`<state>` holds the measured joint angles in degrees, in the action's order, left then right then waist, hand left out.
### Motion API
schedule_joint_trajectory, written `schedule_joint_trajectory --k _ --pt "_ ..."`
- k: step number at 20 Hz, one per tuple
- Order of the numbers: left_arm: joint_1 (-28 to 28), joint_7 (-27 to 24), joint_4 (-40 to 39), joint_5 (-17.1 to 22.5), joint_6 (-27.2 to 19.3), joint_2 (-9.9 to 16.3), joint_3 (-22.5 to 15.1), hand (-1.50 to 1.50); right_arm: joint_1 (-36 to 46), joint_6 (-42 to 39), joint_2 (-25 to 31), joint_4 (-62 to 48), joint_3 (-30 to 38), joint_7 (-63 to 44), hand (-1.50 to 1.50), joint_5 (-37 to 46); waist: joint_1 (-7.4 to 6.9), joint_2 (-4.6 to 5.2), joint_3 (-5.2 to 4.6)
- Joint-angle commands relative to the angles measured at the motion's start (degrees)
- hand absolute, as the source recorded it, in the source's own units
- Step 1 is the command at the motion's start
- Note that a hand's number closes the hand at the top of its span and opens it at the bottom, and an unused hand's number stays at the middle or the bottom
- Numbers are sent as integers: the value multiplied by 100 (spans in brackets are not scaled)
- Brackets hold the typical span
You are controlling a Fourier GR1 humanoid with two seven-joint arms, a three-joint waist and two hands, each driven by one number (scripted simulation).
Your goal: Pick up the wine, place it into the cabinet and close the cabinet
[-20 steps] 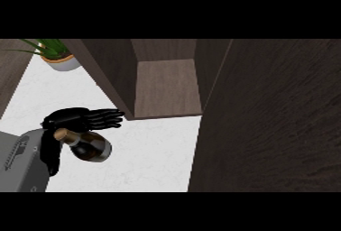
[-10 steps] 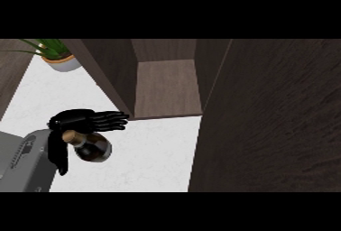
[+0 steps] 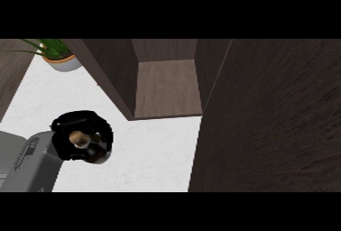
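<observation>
1. One hand shows in the head view: the robot's left hand (image 3: 75, 128), black, at the end of a grey forearm (image 3: 26, 162) that comes in from the lower left.
2. Its fingers are curled round the wine bottle (image 3: 85, 145), wrapping the dark glass so that much of the bottle is hidden.
3. The bottle's tan cork top (image 3: 78, 136) points up toward the camera, so the wine appears roughly upright in the grasp, seen from above.
4. Hand and bottle show against the white counter (image 3: 153, 153), left of the cabinet and apart from it; whether the bottle's base touches the counter cannot be told.
5. At the upper left, well apart from the hand, a potted plant (image 3: 58, 55) with green leaves stands in a white pot on the counter.
6. Right of the hand is the dark wooden cabinet (image 3: 113, 72), its opening showing a brown inner shelf (image 3: 166, 88) with nothing visible on it.
7. Farther right, the cabinet door (image 3: 273, 122) stands open, a broad dark wood panel filling the right side of the view.
</observation>
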<state>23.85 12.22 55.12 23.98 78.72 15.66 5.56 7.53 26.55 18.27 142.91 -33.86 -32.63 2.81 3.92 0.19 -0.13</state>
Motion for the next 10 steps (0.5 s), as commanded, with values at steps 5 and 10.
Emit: schedule_joint_trajectory --k 5,10 --pt "-216 -714 73 -156 685 -167 95 150 -135 47 203 708 28 -226 -150 112 -38 32 -41" --pt "-993 -821 688 -264 -2067 -238 2087 150 -253 246 181 255 210 70 -150 125 -660 -132 -15"
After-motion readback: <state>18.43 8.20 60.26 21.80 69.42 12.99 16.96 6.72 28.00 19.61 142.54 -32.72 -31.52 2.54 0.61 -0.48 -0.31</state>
